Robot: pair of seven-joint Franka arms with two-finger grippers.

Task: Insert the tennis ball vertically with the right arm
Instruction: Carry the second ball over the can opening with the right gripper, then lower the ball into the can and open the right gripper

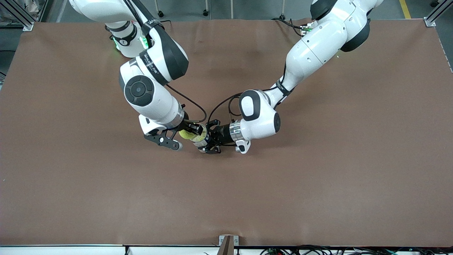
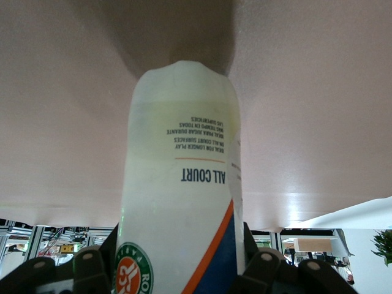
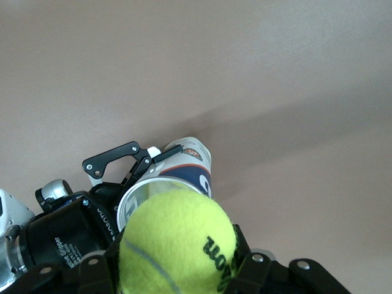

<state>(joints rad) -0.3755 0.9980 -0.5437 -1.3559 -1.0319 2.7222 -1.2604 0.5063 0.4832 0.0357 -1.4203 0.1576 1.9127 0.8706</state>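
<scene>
Mid-table (image 1: 318,184), left hand (image 1: 209,141) clamped around the upright ball can (image 2: 180,184), right hand (image 1: 187,132) pinching the tennis ball (image 3: 177,242) just above the can's open mouth, both arms reaching in from the table's top edge.

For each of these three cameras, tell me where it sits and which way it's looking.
Front view: high across the table, facing both white arms and the brown table.
Left wrist view: on the left arm, looking along the white labelled plastic ball can in the left tool.
Right wrist view: on the right arm, over the yellow-green felt tennis ball in the right tool.
All three show the can.
</scene>
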